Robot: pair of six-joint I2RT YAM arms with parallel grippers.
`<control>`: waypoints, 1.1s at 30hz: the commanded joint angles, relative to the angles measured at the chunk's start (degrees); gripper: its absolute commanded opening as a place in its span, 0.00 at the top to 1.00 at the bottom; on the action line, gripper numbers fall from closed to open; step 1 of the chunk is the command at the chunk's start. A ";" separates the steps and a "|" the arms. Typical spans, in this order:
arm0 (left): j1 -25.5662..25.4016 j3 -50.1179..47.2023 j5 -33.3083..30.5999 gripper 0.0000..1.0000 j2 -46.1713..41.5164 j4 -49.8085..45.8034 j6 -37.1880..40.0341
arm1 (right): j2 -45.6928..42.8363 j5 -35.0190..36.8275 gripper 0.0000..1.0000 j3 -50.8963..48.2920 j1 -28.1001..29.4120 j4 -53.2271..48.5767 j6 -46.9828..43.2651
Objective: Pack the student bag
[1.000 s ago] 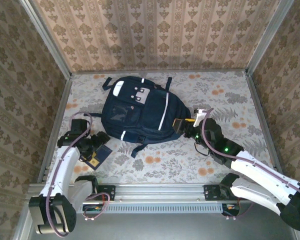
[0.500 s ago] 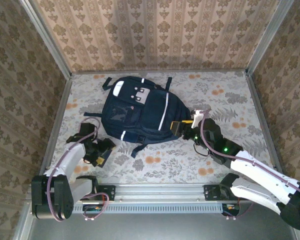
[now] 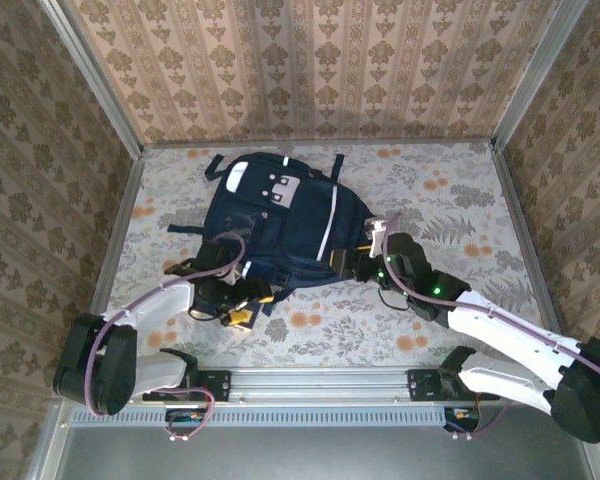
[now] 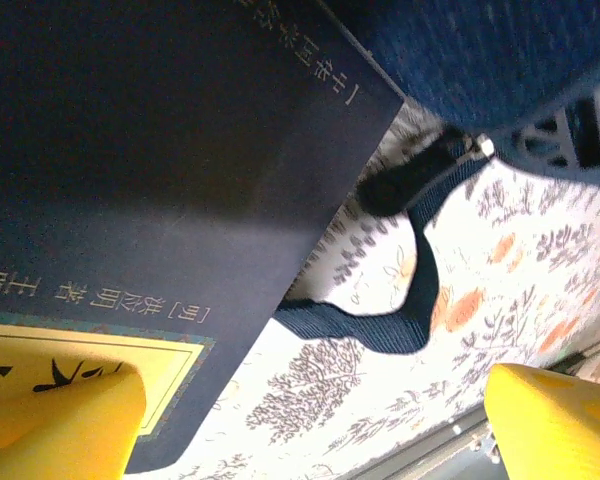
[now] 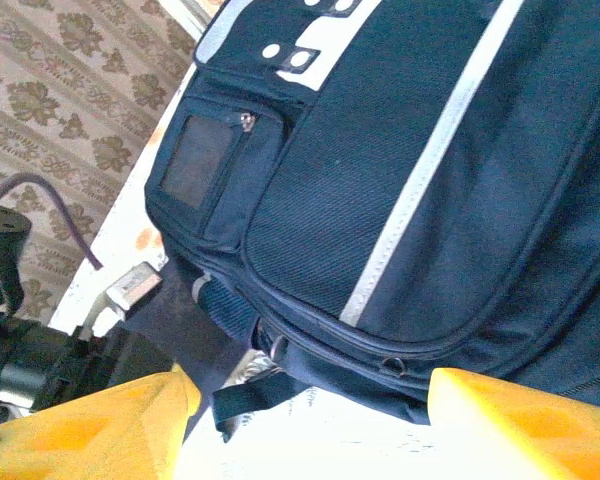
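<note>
While the student bag (image 3: 280,225) lies left of the table's (image 3: 460,200) centre, a dark blue book (image 4: 160,180) sits at its near edge by the left gripper (image 4: 315,400), fingers spread; the right gripper (image 5: 310,400) gapes empty beside its right edge.

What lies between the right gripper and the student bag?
Right wrist view: a thin strip of pale tablecloth and a loose dark strap lie between the right gripper and the student bag.
</note>
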 commanded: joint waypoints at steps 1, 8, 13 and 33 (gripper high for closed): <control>-4.56 -4.70 -1.65 0.10 3.89 -5.12 0.81 | 1.68 -3.50 0.34 2.84 0.79 0.56 -2.34; -11.87 -1.90 -3.00 0.13 4.43 -6.91 2.00 | 11.44 -7.99 0.51 6.67 2.38 0.21 -3.03; -17.15 -3.30 -4.67 0.13 4.46 -8.10 1.95 | 20.64 -9.80 0.84 10.49 3.74 -1.54 -3.48; -30.94 11.69 -7.24 0.13 10.74 -6.05 10.04 | 22.00 -2.84 0.89 6.34 2.75 -5.67 -4.10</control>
